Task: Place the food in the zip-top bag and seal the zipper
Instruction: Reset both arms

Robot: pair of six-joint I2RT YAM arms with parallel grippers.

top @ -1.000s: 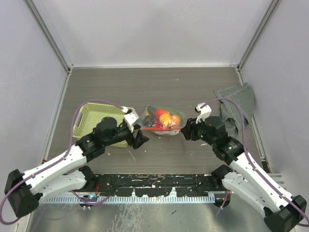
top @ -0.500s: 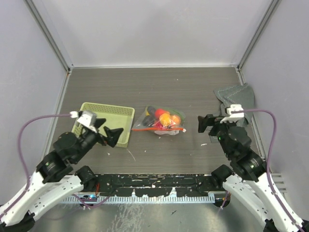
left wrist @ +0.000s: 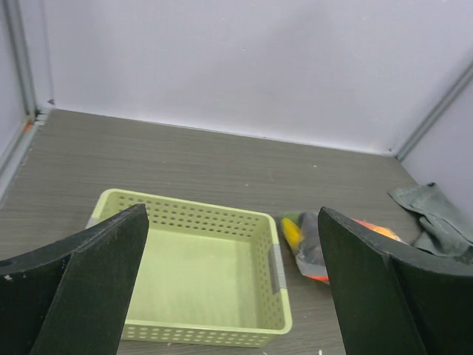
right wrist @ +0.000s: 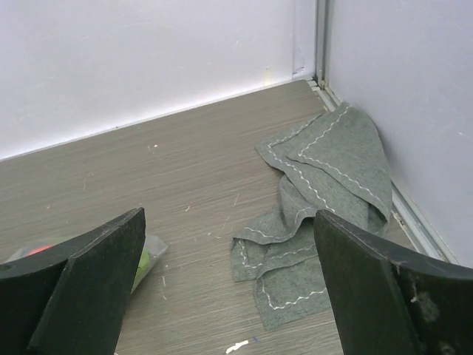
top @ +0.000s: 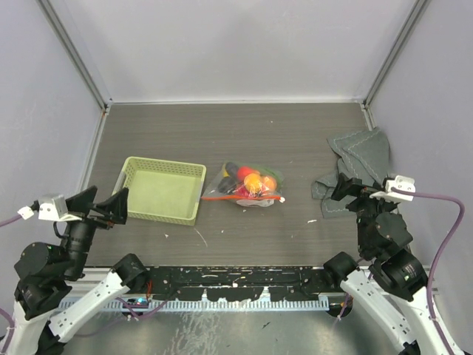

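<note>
The clear zip-top bag lies on the table's middle with the toy food inside it: red, orange, yellow and dark pieces. Its red-orange zipper runs along the near edge. The bag's end shows in the left wrist view and its corner in the right wrist view. My left gripper is open and empty, raised at the near left, far from the bag. My right gripper is open and empty, raised at the near right.
An empty pale green basket stands left of the bag, also in the left wrist view. A grey folded cloth lies at the right wall, also in the right wrist view. Walls enclose three sides.
Both grippers have pulled back from the bag's two ends toward the near corners and risen. The bag has stayed in place on the table.
</note>
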